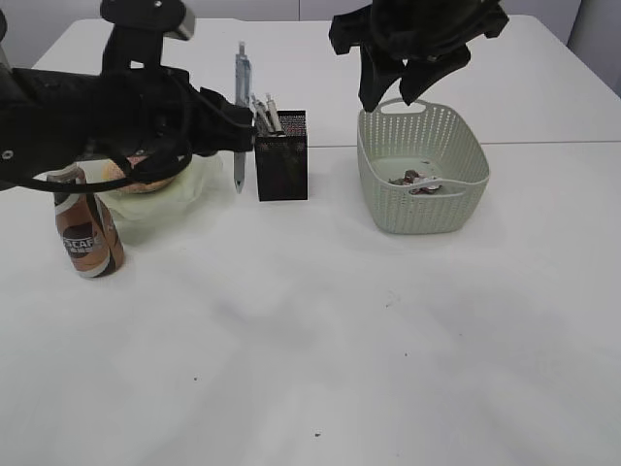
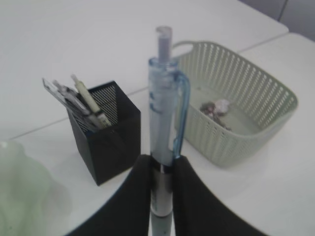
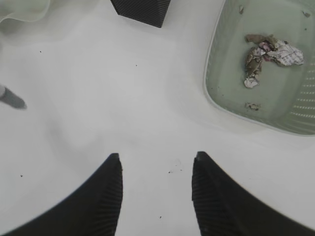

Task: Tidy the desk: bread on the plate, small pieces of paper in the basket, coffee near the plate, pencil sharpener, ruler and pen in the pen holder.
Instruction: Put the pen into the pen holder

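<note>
- Exterior: my left gripper [image 1: 240, 131] holds the translucent blue clip pen [image 1: 240, 116] upright beside the black square mesh pen holder [image 1: 281, 155] on the white surface [image 1: 320, 330].
- Left wrist: gripper closed on the pen's barrel.
- Right wrist: my right gripper [image 3: 156, 172], half open, holds nothing; crumpled paper wads [image 3: 268, 54] lie in the grey-green perforated basket [image 3: 216, 93].

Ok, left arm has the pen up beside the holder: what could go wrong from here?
The left gripper pinches the pen low on its barrel, so it might pivot or slip. The pen holder is only partly filled and light-looking; a misaligned drop could catch its rim, tip it, or jam against what stands inside.
</note>
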